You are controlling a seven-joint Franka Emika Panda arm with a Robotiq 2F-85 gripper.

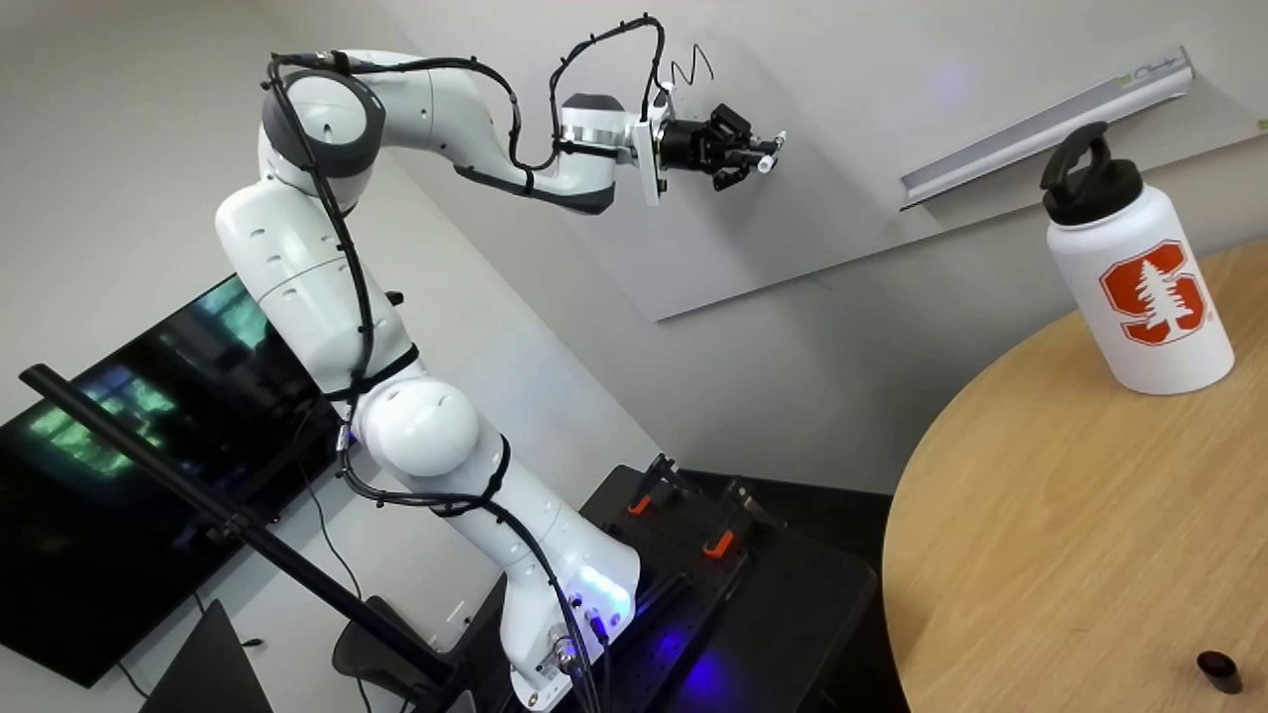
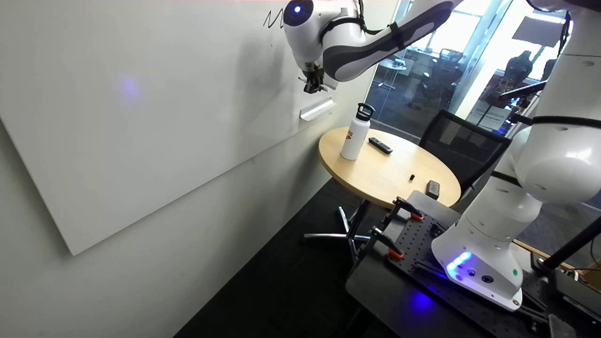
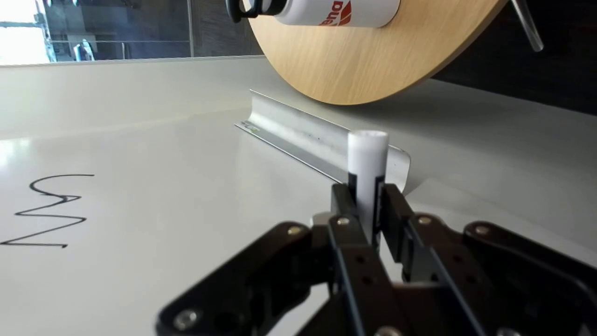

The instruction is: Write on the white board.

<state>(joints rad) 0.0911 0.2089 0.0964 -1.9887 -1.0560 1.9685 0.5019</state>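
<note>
The white board is a large glossy white panel on the wall, seen in both exterior views point(image 1: 842, 79) point(image 2: 141, 141) and in the wrist view point(image 3: 163, 210). A black zigzag scribble point(image 3: 51, 210) is on it, left of the gripper in the wrist view; it also shows in both exterior views point(image 1: 693, 64) point(image 2: 273, 19). My gripper point(image 3: 366, 193) is shut on a white marker point(image 3: 368, 154) with dark label bands. In the exterior views the gripper point(image 1: 763, 151) point(image 2: 313, 87) is close to the board. The marker's writing tip is hidden; I cannot tell whether it touches the board.
A silver tray rail point(image 1: 1040, 129) is fixed at the board's lower edge. A round wooden table point(image 2: 394, 173) stands below, with a white bottle point(image 2: 355, 138), a remote point(image 2: 380, 145), a small black cap point(image 2: 412, 177) and a dark block point(image 2: 432, 189). A chair point(image 2: 462, 141) stands behind.
</note>
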